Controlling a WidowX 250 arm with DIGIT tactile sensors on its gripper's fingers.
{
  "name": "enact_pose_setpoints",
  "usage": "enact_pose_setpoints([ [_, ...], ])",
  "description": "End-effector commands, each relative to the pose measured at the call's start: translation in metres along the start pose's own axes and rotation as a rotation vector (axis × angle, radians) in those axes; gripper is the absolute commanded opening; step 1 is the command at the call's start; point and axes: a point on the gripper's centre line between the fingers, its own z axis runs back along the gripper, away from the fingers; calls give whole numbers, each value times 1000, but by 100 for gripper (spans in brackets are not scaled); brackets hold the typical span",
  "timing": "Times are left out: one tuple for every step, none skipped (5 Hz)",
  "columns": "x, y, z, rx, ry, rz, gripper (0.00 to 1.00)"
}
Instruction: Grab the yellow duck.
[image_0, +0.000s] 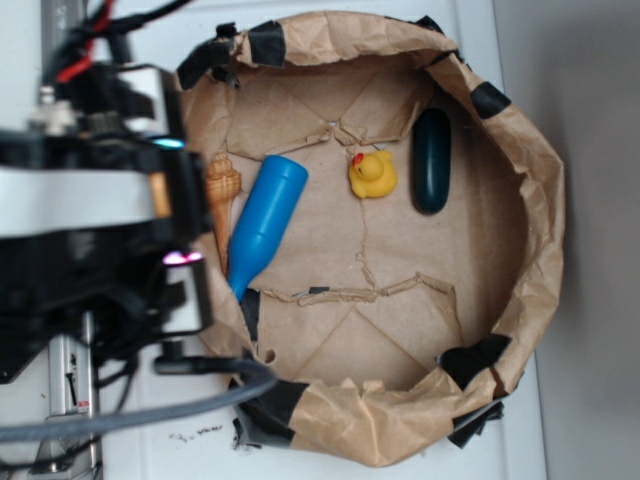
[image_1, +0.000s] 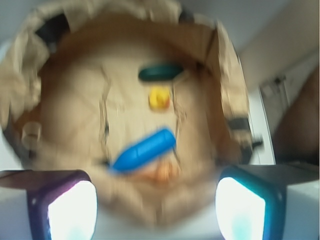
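arm (image_0: 90, 230): black housing, silver-grey panel | cables: red, black, grey | lights: teal, pink

The exterior view looks straight down from overhead, taking in the whole crumpled brown paper basin (image_0: 540, 200) and the robot arm at its left edge. The wrist view, blurred, rides just behind the claw (image_1: 155, 210) and faces forward and down into that basin. Both share its floor, with the small yellow rubber duck (image_0: 372, 174) ahead of the claw.

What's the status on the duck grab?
Gripper open, holding nothing. Duck untouched in the paper bin, apart from gripper. Blue bottle lies between them.
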Motion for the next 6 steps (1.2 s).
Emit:
enact_pose_setpoints([
  [31, 3, -77, -90, 27, -27, 100],
  [31, 2, -108, -122, 78, -31, 100],
  [38, 1, -129, -147, 76, -46, 100],
  [52, -5, -150, -203, 33, -71, 100],
  [56, -16, -180, -273, 70, -50, 100],
  [35, -7, -194, -262, 144, -45, 100],
])
